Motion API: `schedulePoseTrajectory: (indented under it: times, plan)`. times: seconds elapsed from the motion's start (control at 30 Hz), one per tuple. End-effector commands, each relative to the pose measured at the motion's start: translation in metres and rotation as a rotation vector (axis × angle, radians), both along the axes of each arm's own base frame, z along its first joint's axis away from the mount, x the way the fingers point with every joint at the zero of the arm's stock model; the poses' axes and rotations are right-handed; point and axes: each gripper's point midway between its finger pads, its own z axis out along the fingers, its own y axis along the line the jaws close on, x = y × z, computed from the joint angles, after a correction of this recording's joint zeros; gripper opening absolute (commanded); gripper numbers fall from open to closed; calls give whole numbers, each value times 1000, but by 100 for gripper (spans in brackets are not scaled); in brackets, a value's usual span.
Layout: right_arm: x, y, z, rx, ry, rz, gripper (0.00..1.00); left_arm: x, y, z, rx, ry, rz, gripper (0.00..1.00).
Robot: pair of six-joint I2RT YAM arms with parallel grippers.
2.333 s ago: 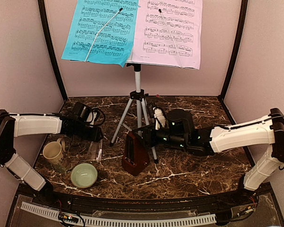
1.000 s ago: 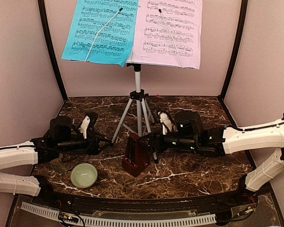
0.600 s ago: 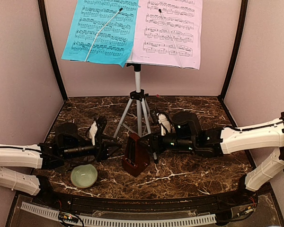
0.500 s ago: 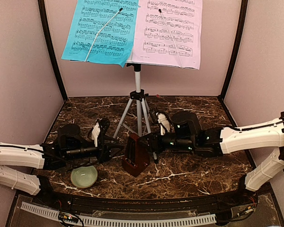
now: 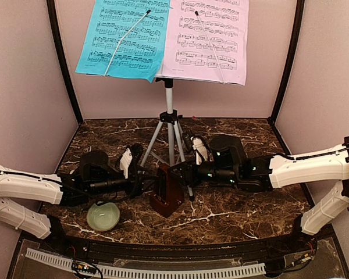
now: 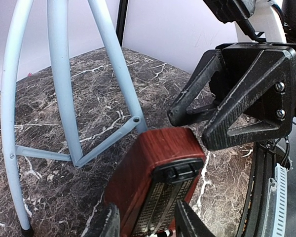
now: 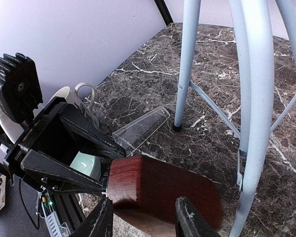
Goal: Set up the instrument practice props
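Note:
The silver tripod music stand stands mid-table with the blue page and the pink page side by side on its desk, which they hide. The dark-red metronome stands upright just in front of the tripod legs. My right gripper is closing on its upper part from the right; in the right wrist view my fingers flank the metronome. My left gripper is open at its left side, its fingers astride the scale face of the metronome.
A pale green bowl sits near the front left, under my left arm. A clear plastic cover lies flat by a tripod foot. A beige mug stands behind my left gripper. Booth walls close in on three sides.
My left arm has swung in from beside the mug rightward, rising over the table, until its open fingers reached the metronome. My right gripper and the metronome have barely moved.

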Motion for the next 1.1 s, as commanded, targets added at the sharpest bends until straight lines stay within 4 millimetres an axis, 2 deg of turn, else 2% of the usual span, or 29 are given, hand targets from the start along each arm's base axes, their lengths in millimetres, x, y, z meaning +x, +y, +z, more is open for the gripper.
schedulePoseTrajectory:
  times: [0.0, 1.07]
  plan:
    - [1, 11, 19, 57, -25, 11, 44, 5, -5, 17, -22, -43, 4, 39]
    - [-2, 15, 8, 37, -15, 29, 32, 12, -16, 8, 21, -32, -4, 38]
